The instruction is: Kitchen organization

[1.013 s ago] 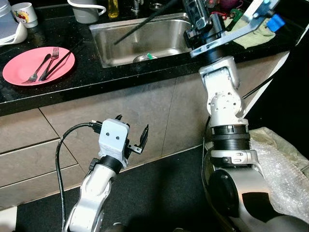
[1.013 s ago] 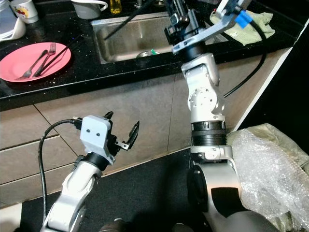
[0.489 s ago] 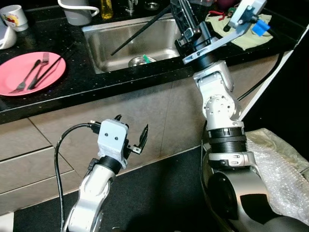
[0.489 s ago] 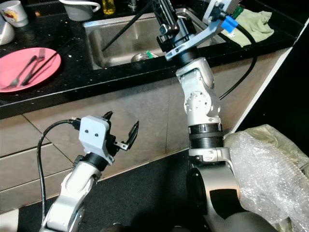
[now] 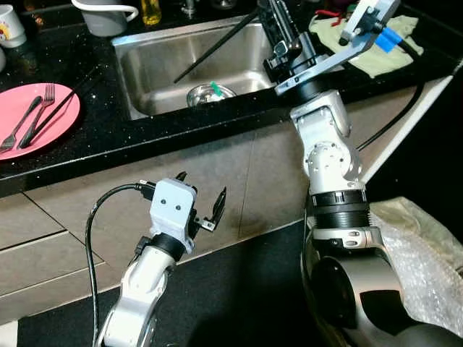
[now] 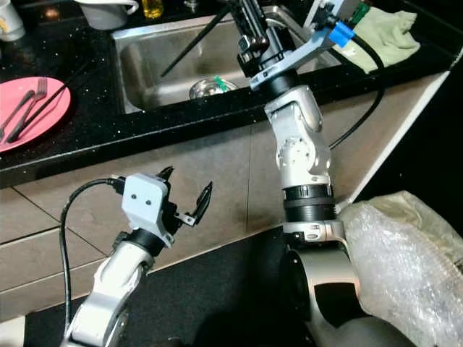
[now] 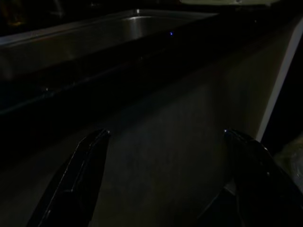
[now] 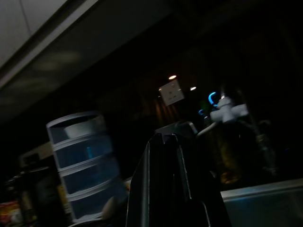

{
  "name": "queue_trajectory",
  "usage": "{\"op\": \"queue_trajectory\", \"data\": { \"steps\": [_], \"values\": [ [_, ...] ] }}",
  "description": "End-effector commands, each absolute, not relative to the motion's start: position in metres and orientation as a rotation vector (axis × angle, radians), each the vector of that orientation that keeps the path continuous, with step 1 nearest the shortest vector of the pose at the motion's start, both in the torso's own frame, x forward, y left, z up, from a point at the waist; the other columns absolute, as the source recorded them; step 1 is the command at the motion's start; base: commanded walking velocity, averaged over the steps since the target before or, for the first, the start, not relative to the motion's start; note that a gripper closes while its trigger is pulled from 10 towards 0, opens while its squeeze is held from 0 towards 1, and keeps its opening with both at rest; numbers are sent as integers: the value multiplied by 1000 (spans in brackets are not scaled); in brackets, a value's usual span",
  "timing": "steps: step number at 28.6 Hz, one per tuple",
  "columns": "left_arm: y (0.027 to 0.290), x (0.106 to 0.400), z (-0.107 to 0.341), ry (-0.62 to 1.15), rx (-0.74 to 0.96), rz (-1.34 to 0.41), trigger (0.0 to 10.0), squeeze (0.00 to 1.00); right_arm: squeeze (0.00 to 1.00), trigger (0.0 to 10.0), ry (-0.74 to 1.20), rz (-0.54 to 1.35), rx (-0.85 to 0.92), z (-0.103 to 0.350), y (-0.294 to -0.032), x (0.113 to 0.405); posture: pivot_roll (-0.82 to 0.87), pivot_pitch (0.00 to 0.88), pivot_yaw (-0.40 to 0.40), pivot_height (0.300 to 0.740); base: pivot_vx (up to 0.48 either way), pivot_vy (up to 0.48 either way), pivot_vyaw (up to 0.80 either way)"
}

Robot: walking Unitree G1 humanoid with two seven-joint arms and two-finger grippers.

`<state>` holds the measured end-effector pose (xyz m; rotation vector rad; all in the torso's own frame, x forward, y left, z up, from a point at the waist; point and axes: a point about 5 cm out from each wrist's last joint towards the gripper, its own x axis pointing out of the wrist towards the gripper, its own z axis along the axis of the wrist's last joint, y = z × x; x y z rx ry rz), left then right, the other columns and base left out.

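Nearest, the left gripper [image 5: 201, 199] hangs low in front of the cabinet, fingers spread wide with nothing between them. Farther back, the right gripper [image 5: 278, 29] is up over the sink [image 5: 145, 69], fingers pressed together on a thin black chopstick [image 5: 213, 47]. Far left, forks lie on a pink plate [image 5: 54, 123].
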<state>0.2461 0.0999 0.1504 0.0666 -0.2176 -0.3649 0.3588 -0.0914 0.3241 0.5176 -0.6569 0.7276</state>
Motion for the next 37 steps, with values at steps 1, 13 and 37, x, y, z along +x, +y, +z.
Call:
{"op": "queue_trajectory", "data": {
  "steps": [1,13,37],
  "values": [
    [101,245,145,-199,71,-362,10000,0,0,10000,-673,722,519,325,-93,358,98,73,-46,740,349,0,781],
    [100,245,145,-200,70,-365,10000,0,0,10000,-710,742,554,333,-92,355,98,73,-48,740,353,0,359],
    [98,243,148,-230,61,-353,10000,0,0,10000,-515,644,-38,313,-70,378,99,75,-65,740,235,0,0]
  ]
}}
